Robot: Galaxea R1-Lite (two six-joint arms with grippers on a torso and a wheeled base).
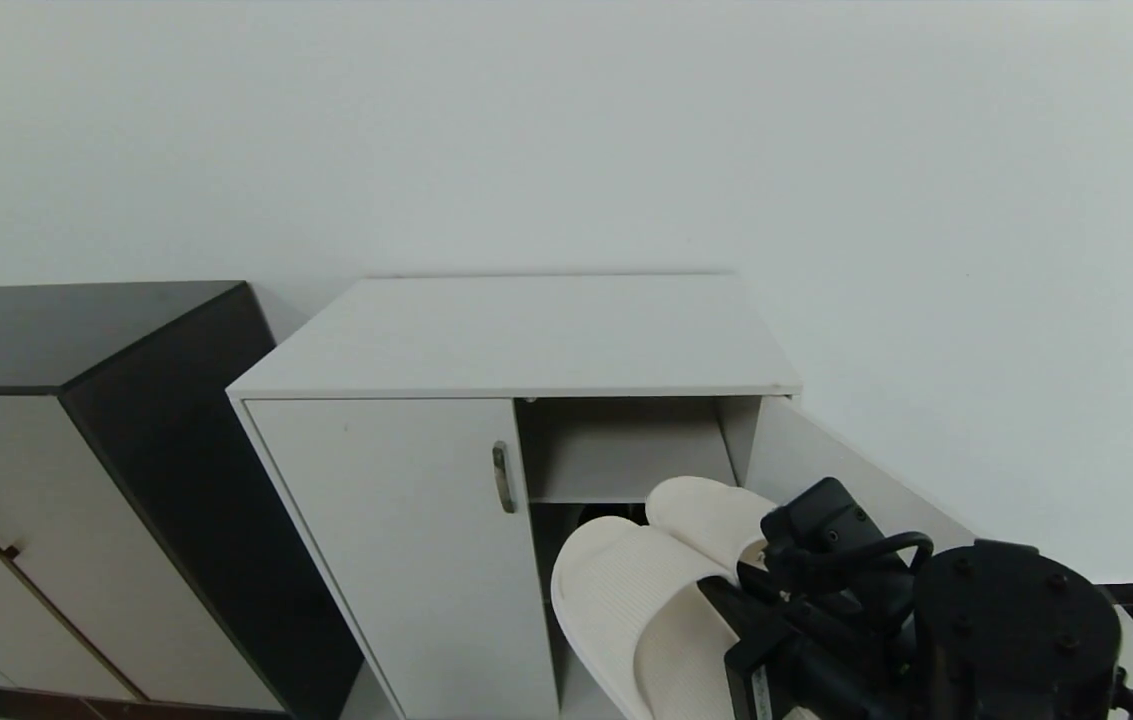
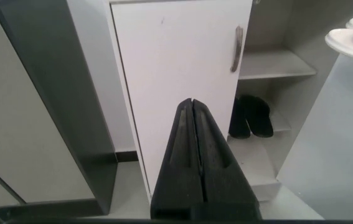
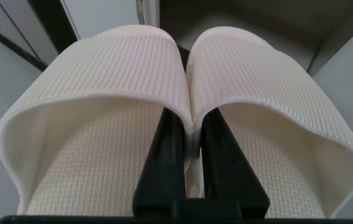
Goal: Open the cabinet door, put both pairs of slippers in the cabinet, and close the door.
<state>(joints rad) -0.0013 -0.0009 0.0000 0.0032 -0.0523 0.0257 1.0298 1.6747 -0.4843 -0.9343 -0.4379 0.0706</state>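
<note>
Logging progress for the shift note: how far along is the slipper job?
Done: the right door stands open, and the black slippers lie on a lower shelf. In hand: the right tool pinches the white slippers before the opening. Left: place them inside, then close the door.

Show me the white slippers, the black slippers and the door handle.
white slippers [image 1: 626, 585], head view, ribbed strap of the nearer slipper.
black slippers [image 2: 260, 118], left wrist view, middle of one slipper.
door handle [image 1: 503, 477], head view, middle of the bar.
</note>
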